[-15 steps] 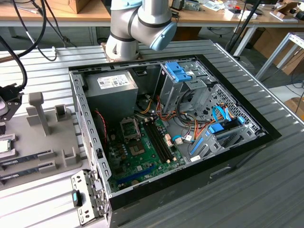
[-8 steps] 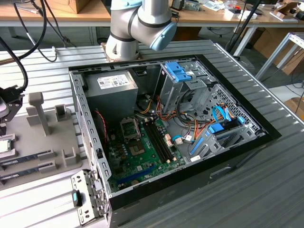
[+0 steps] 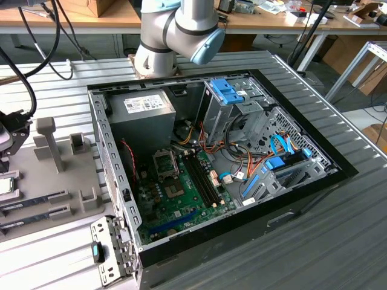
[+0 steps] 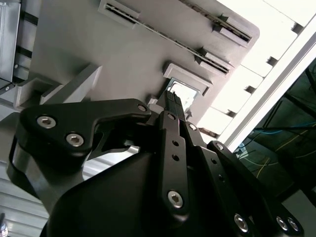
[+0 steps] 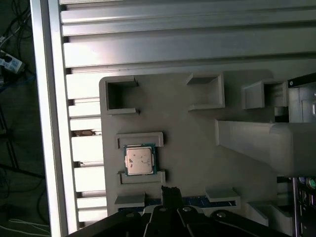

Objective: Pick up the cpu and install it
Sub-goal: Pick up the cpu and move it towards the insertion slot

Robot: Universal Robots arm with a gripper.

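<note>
The cpu (image 5: 139, 160), a small square chip with a pale metal top, lies flat in a recess of the grey holder tray (image 5: 197, 148). In the exterior view the cpu (image 3: 5, 184) sits at the far left edge, just below my black gripper (image 3: 11, 145). My gripper (image 5: 170, 190) hovers above the tray beside the chip, apart from it, and its fingers look shut with nothing between them. In the second wrist view the fingertips (image 4: 173, 97) point toward the bright chip (image 4: 186, 92). The green board (image 3: 181, 193) with its square socket (image 3: 164, 162) lies inside the open computer case.
The open case (image 3: 217, 157) holds a grey power supply box (image 3: 140, 109), drive cages with blue clips (image 3: 233, 93) and loose cables. Memory sticks (image 3: 36, 199) and upright posts (image 3: 51, 142) stand on the grey tray. The table is ribbed metal (image 3: 338, 229).
</note>
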